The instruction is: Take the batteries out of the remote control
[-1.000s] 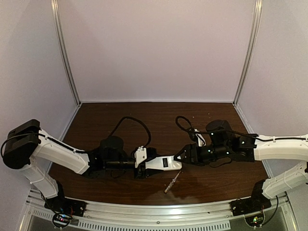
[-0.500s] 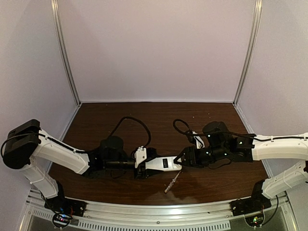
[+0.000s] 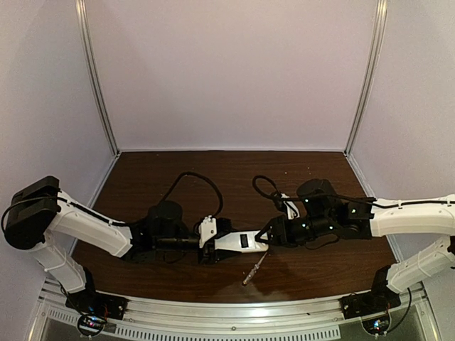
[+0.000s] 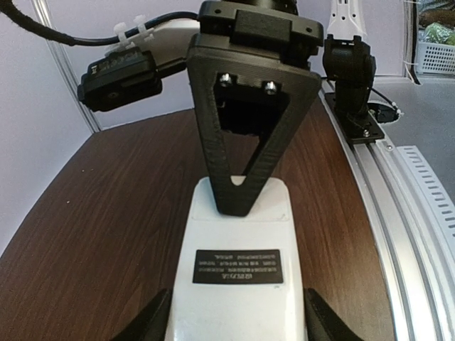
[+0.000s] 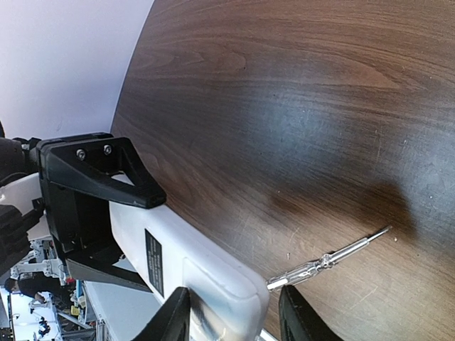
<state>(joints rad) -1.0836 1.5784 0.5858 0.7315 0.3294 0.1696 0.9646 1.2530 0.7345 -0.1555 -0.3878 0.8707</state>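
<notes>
Remote control (image 4: 238, 238) comes first on my screens. It lies plain white back up, with a dark rectangular patch of small print facing the left wrist camera. My left hand (image 3: 213, 242) has it clamped by the long edges, one finger against each side at the near end, so that hand is holding the remote at a middling width. From above, the bar points out of the left hand toward the right arm, well above the brown surface (image 5: 298, 92). Its underside does not touch the wood.

My right hand (image 5: 231, 316) meets the remote's far end. On the right wrist camera the rounded white end lies between its two fingers, close against one, with barely a sliver of gap at the other. I cannot tell whether both pads are actually pressing on it. In the left wrist view, one black triangular finger of the right hand lies over the labelled back at that end.

A thin silvery screwdriver (image 5: 328, 263) lies flat on the surface near the remote's far end, on the side toward the arm bases, apart from both hands.
</notes>
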